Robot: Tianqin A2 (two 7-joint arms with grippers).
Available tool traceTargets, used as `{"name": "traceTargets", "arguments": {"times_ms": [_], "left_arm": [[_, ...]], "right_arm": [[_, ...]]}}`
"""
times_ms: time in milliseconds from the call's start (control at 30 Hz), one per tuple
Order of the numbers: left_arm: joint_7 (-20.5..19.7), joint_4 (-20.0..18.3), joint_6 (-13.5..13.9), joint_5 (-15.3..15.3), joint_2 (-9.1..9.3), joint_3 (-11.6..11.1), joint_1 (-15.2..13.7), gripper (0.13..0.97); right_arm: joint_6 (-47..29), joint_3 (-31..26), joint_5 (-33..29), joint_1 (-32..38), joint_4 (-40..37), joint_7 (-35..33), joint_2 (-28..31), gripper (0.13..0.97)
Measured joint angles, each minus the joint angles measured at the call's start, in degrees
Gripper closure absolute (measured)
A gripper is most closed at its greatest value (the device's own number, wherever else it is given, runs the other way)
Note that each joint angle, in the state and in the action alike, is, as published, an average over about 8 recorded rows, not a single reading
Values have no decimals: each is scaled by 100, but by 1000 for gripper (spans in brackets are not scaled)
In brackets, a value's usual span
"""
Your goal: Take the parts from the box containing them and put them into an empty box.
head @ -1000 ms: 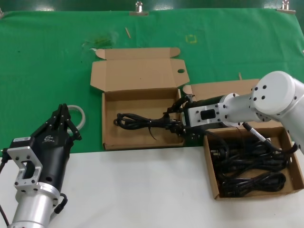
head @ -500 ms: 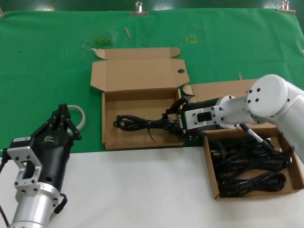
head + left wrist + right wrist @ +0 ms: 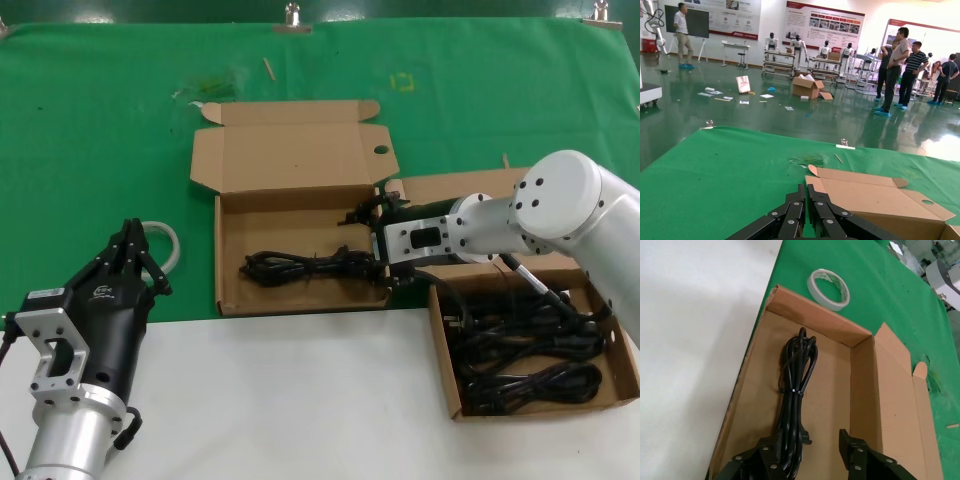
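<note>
Lying on the empty box's [image 3: 232,215] floor, a cord [image 3: 300,266] sits between the right gripper's [image 3: 372,245] wide-open fingers, unheld; left gripper [image 3: 132,250] closed away to the left.

My right arm reaches across toward my left, forearm roughly level, white elbow joint high on the right. Right gripper [image 3: 372,242] points leftward, low down; in the right wrist view its fingers [image 3: 856,456] stand spread apart, nothing clamped between them. My left arm sits parked at the near left, wrist angled up and forward. Left gripper [image 3: 128,243] has its black fingers [image 3: 801,212] pressed together at the tips.
</note>
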Motion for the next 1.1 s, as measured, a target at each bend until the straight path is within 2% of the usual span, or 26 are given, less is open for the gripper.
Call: {"name": "traceTargets", "arguments": {"times_ms": [200,467,500,767,1100], "left_arm": [[0,0,0,0,0,0,0,941],[0,0,0,0,0,0,0,941],[0,0,0,0,0,0,0,941],[0,0,0,0,0,0,0,941],[0,0,0,0,0,0,0,941]], "right_arm": [[-37,14,-9,-36,284,181,85,676],[-135,128,89,-278,1029,557,365,519],[-147,155,120,-332,1149,610,414,519],[-150,487,478,-849,2138,1071,847,329],[48,863,844,-1318,2838,1471,1132,199]]}}
